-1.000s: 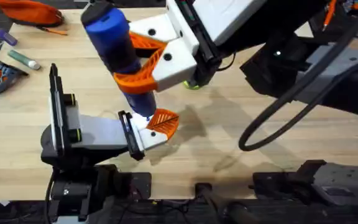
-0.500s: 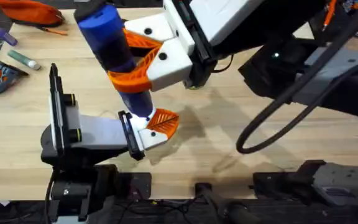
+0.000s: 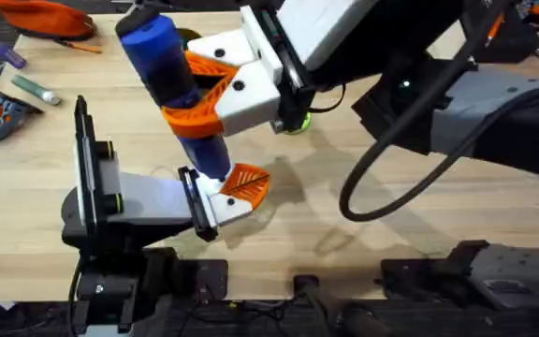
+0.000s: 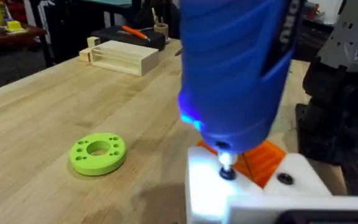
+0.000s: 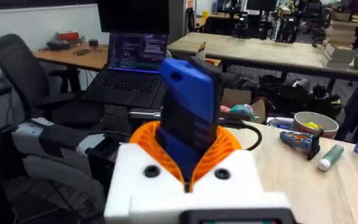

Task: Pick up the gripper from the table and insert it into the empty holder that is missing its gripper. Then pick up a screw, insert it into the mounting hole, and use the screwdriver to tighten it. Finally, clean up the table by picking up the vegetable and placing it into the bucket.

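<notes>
One screwdriver (image 3: 171, 89) is present, bright blue, held upright with a slight tilt by the right gripper (image 3: 204, 94), whose two orange fingers (image 3: 195, 119) are clamped on either side of its body; the right wrist view shows the same blue body (image 5: 188, 118) seated between the orange pads. Its thin metal tip (image 4: 226, 163) points down and meets a dark mounting hole on the white holder (image 4: 253, 193) of the left arm, and a blue light glows at the lower end of the body. One orange gripper (image 3: 244, 183) sits in that holder (image 3: 223, 204), near the front edge of the worktop, left of centre. A second dark hole (image 4: 284, 179) shows on the same white mount. The left gripper's own finger opening cannot be judged from these views. One green ring-shaped dish (image 4: 98, 153) lies flat on the bare worktop, well apart from the holder. A small yellow-green object (image 3: 295, 123) is just visible under the right arm toward the middle of the worktop; its identity cannot be confirmed. One wooden block (image 4: 122, 57) rests by the far edge.
</notes>
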### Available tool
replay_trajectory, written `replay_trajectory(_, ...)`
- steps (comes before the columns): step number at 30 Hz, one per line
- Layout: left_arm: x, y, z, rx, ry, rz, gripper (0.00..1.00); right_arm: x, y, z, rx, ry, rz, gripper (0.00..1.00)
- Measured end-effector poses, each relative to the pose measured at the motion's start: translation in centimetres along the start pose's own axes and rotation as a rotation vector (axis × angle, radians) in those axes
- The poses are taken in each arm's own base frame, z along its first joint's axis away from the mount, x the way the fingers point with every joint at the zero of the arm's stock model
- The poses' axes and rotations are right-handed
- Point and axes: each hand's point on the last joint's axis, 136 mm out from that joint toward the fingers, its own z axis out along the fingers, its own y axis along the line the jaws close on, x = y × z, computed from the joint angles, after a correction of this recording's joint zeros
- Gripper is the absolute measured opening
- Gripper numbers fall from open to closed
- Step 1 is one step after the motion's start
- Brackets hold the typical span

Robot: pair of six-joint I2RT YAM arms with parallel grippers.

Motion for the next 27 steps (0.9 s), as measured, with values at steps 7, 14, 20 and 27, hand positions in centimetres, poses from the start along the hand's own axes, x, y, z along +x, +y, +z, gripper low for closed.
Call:
replay_trajectory(7,0.0,0.0,0.0,0.000,0.000,0.000,0.015,0.1,0.0,0.0,0.000,0.002,0.001,0.026)
replay_trajectory(14,0.0,0.0,0.0,0.000,0.000,0.000,0.015,0.2,0.0,0.0,0.001,0.006,0.006,0.026)
replay_trajectory(20,0.0,0.0,0.0,0.000,0.000,0.000,0.015,-0.9,0.3,0.0,-0.010,-0.029,-0.080,0.026)
replay_trajectory(27,0.0,0.0,0.0,0.000,0.000,0.000,0.015,-1.4,0.3,-0.3,-0.016,-0.037,-0.092,0.026)
